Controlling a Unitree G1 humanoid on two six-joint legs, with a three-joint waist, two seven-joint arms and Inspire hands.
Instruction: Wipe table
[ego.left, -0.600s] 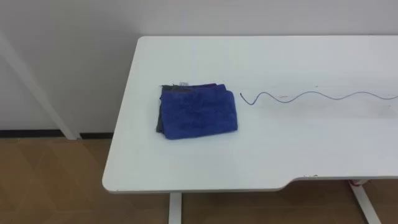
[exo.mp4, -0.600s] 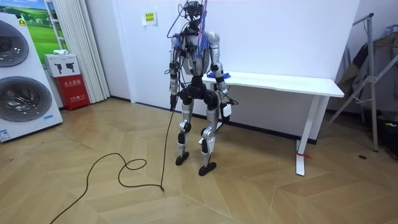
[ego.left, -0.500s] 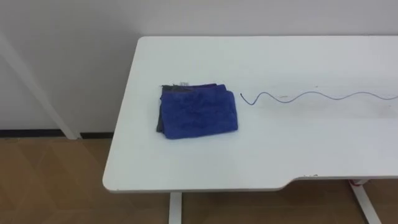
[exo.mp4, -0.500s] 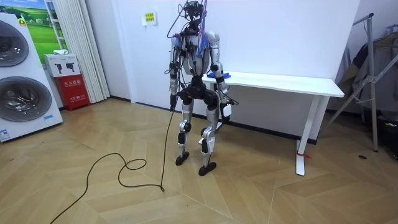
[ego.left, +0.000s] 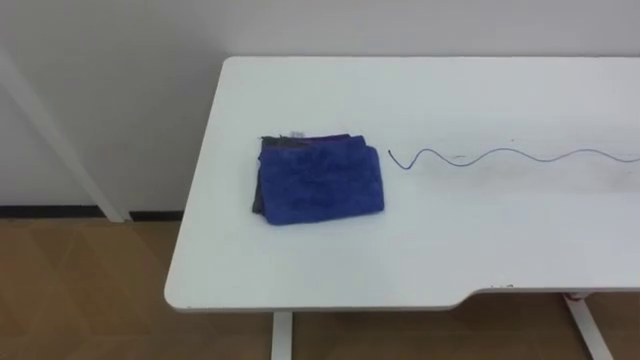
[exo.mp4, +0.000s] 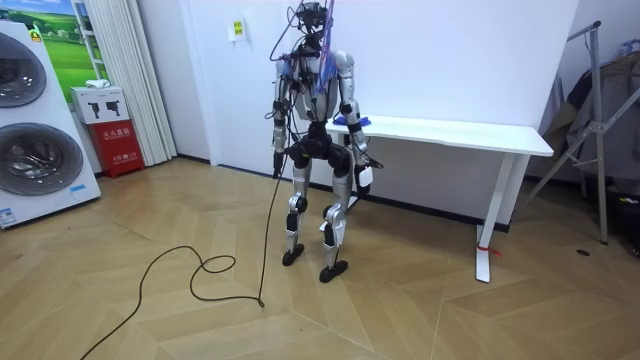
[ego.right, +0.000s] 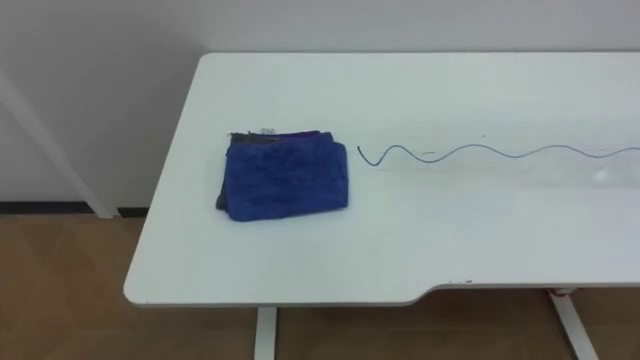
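A folded blue cloth (ego.left: 320, 180) lies on the white table (ego.left: 400, 250) near its left end, with a dark layer showing at its left edge. Just right of the cloth, a thin wavy blue line (ego.left: 500, 155) runs across the tabletop toward the right edge of the left eye view. In the room view I stand at the table's (exo.mp4: 450, 130) left end, facing it, with both arms hanging down. My left hand (exo.mp4: 278, 165) hangs at my side and my right hand (exo.mp4: 360, 176) hangs below the tabletop. The cloth (exo.mp4: 358, 122) shows beside my right arm.
A slanted white bar (ego.left: 60, 150) stands left of the table against the wall. Wooden floor (ego.left: 80, 290) lies below the table's front edge. In the room view, washing machines (exo.mp4: 35, 120) stand far left and a rack (exo.mp4: 600, 120) stands at the right.
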